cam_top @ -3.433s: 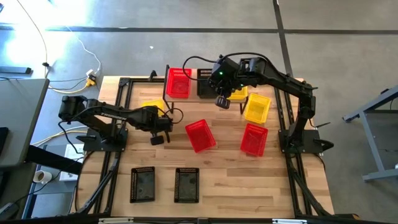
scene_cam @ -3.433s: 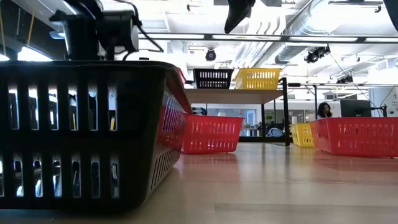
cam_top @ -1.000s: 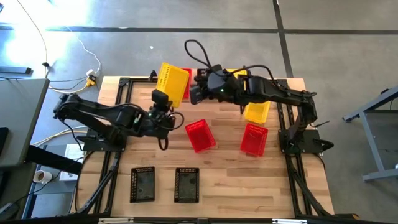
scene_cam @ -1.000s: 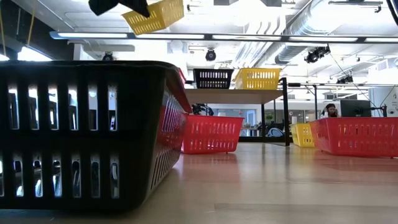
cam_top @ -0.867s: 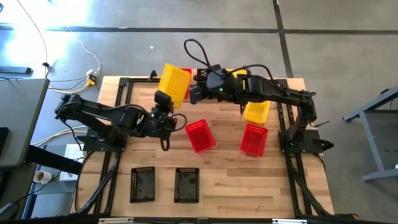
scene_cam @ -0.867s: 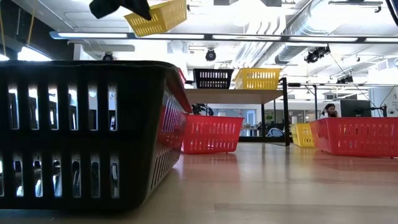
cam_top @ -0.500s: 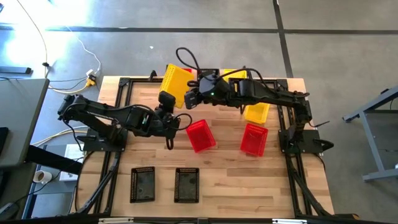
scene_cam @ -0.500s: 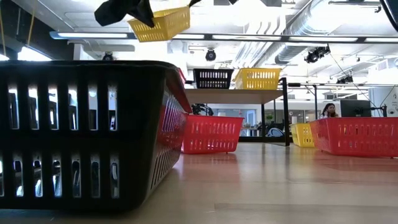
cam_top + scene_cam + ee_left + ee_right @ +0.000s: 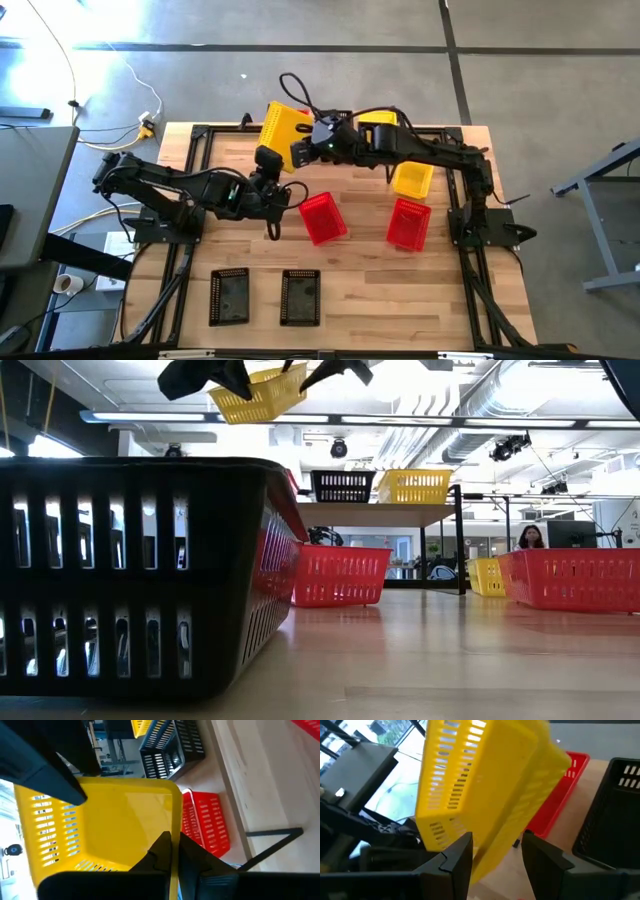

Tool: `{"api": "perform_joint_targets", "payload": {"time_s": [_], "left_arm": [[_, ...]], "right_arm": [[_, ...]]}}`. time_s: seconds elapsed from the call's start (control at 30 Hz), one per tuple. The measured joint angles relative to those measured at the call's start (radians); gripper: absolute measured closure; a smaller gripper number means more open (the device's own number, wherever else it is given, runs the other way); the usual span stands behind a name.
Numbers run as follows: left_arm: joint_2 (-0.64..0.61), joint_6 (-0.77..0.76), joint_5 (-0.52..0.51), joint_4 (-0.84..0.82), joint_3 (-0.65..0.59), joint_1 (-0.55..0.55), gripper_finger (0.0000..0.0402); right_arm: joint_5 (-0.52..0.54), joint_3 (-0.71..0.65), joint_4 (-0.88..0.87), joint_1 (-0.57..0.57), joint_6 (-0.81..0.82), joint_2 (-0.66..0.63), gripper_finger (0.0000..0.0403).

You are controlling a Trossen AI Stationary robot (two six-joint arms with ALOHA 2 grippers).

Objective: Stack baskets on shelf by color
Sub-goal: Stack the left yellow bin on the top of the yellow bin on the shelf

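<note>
A yellow basket (image 9: 283,125) hangs high over the table's far left part and shows at the top of the low view (image 9: 255,395). My left gripper (image 9: 268,158) is shut on its near end. My right gripper (image 9: 297,155) is open, with one finger on either side of the same basket's lower edge (image 9: 490,845). The shelf (image 9: 380,513) carries a black basket (image 9: 343,486) and a yellow basket (image 9: 413,486). A red basket (image 9: 565,780) stands behind the held one. My left gripper pinches the rim edge (image 9: 175,837) of the yellow basket's end wall between its two fingers. The basket is lifted clear, tilted, and reaches away from the gripper toward the table's far edge. My right gripper has the basket between its open fingers (image 9: 457,855); I cannot tell whether they touch it.
On the table lie two red baskets (image 9: 322,217) (image 9: 408,222) and a yellow one (image 9: 412,179). Two black baskets (image 9: 229,297) (image 9: 300,297) stand near the front edge. One of them fills the low view's left (image 9: 140,575). A person (image 9: 530,538) sits in the room behind.
My right gripper has gone toward the table's left edge, up to the held yellow basket, and its open fingers now flank it. My left gripper has lifted the basket from the table, high up and a little toward the far edge.
</note>
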Motion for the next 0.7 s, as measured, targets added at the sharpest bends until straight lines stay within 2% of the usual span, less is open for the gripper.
{"api": "perform_joint_targets", "payload": {"time_s": [0.17,0.47,0.7], "left_arm": [[0.000,0.016,-0.003,0.006,0.000,0.000,0.0401],[0.001,0.029,-0.004,0.011,0.000,0.000,0.0396],[0.000,-0.004,0.015,0.015,0.000,-0.001,0.0373]], "right_arm": [[0.001,0.001,-0.004,-0.004,0.017,0.012,0.0269],[-0.019,0.001,-0.002,-0.011,-0.022,0.013,0.0391],[0.004,0.001,-0.014,-0.012,-0.036,0.015,0.0398]]}}
